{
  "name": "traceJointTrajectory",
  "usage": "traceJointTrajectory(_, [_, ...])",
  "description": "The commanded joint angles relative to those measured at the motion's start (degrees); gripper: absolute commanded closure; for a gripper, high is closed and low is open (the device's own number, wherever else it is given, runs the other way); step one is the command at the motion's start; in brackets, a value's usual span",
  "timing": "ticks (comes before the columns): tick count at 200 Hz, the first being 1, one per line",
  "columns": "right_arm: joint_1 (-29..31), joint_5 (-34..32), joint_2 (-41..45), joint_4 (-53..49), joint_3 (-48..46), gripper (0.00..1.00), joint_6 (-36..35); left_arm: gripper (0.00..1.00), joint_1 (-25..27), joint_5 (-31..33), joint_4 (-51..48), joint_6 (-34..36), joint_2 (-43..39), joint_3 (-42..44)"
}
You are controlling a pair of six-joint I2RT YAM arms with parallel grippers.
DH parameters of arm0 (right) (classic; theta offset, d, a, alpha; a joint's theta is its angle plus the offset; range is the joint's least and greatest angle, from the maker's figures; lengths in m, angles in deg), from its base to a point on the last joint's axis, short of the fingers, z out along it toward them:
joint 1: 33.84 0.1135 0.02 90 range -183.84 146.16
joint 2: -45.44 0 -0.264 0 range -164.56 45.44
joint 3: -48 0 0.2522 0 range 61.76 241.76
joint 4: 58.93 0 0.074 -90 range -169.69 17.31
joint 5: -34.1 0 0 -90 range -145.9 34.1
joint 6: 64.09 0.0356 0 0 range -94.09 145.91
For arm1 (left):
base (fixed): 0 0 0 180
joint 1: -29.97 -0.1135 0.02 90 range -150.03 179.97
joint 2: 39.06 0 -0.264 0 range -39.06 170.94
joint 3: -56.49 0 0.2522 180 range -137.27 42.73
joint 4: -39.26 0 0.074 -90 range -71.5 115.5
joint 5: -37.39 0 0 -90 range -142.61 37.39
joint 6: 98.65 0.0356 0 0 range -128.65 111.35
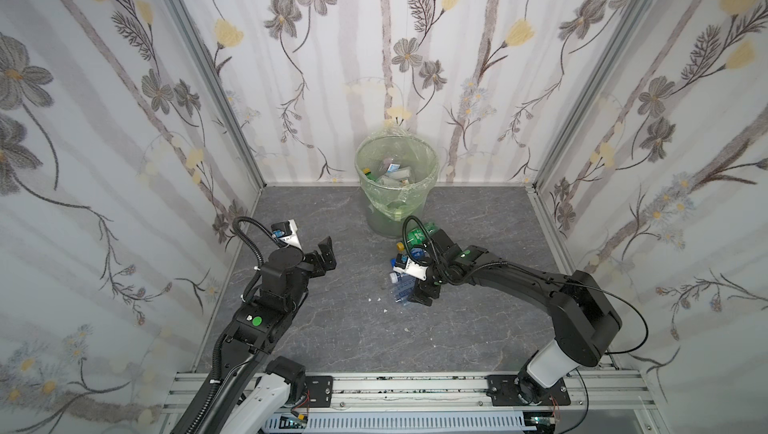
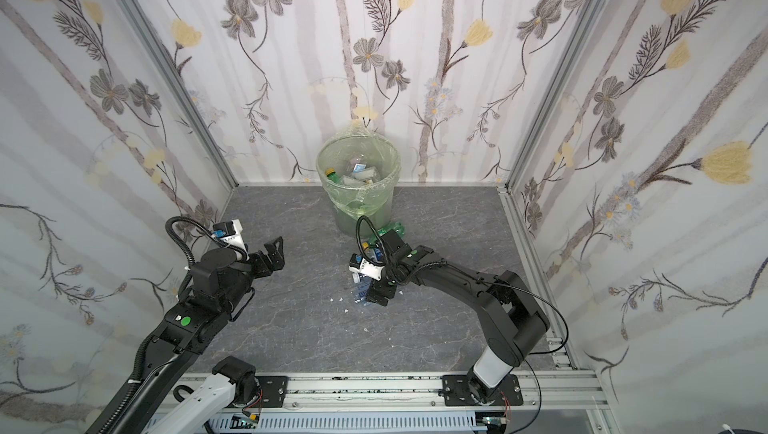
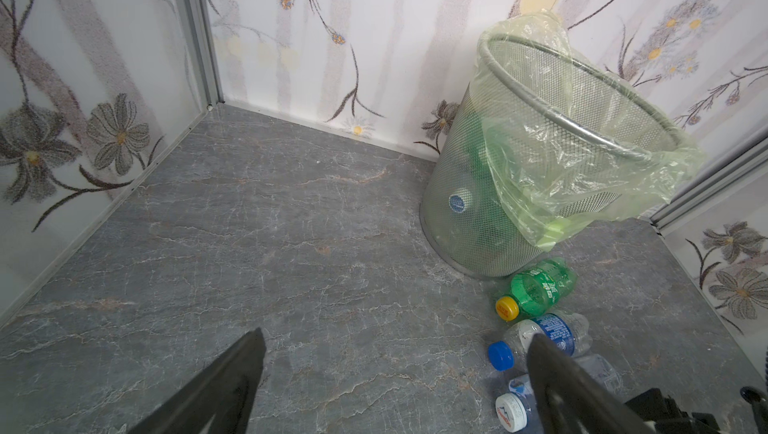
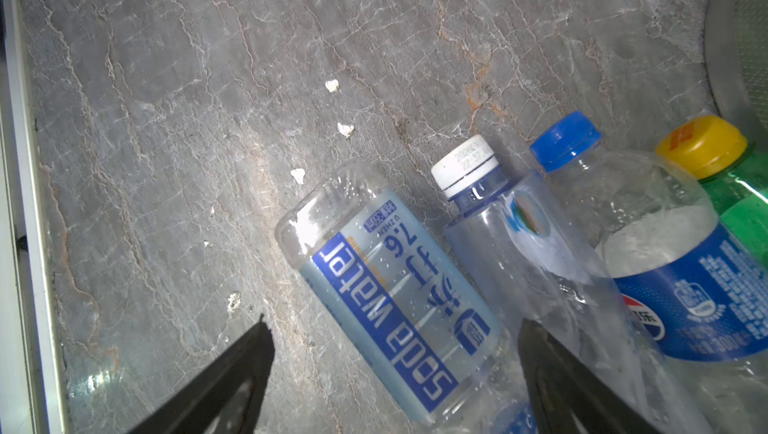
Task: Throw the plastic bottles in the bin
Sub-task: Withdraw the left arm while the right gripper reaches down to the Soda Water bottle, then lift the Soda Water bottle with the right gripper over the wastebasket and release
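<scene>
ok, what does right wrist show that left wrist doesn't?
Right wrist only: the soda water bottle lying flat inside the open right gripper, plus white specks on the floor. Left wrist only: the whole bin with its green bag, the wall corner, and the open left gripper over bare floor. Both: the green bottle, blue-cap bottle and white-cap bottle lying beside the bin.

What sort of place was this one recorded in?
Probably a staged robot test booth, not a real room: flower-patterned wallpaper panels held in aluminium frame posts, a grey marble-look floor, and two black arms bolted to an aluminium rail, facing a silver wire-mesh bin lined with a light-green bag.
</scene>
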Motion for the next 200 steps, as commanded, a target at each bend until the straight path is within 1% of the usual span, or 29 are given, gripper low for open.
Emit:
traceJointTrajectory(1, [0.0,-0.8,-1.6,0.2,0.5,0.08,-2.1,0.00,-0.1,1.3,0.1,0.3,0.2,-0.4])
traceJointTrajectory(68, [0.1,-4.5,-5.0,1.6,1.3,0.07,-1.8,0.00,-0.1,1.7,0.1,0.4,0.4,-0.4])
traceJointTrajectory(102, [0.5,-4.0,-5.4,1.0,1.3,0.13,-0.3,0.00,-0.1,1.7,0.1,0.2,0.8,-0.3])
traceJointTrajectory(165, [4.4,-4.6,-8.0,1.3,1.1,0.22,4.2,0.00,-0.2,2.2,0.1,0.6,0.7,-0.2])
traceJointTrajectory(194, [4.7,-5.3,-8.5,2.3,1.1,0.31,7.2,0.00,-0.2,2.4,0.1,0.6,0.2,0.3])
traceJointTrajectory(196, [5.9,-5.3,-8.5,2.4,1.1,0.32,7.4,0.00,-0.2,2.4,0.1,0.6,0.2,0.3])
traceJointTrajectory(200, [6.5,-5.3,-8.5,2.5,1.1,0.34,7.8,0.00,-0.2,2.4,0.1,0.6,0.1,0.3])
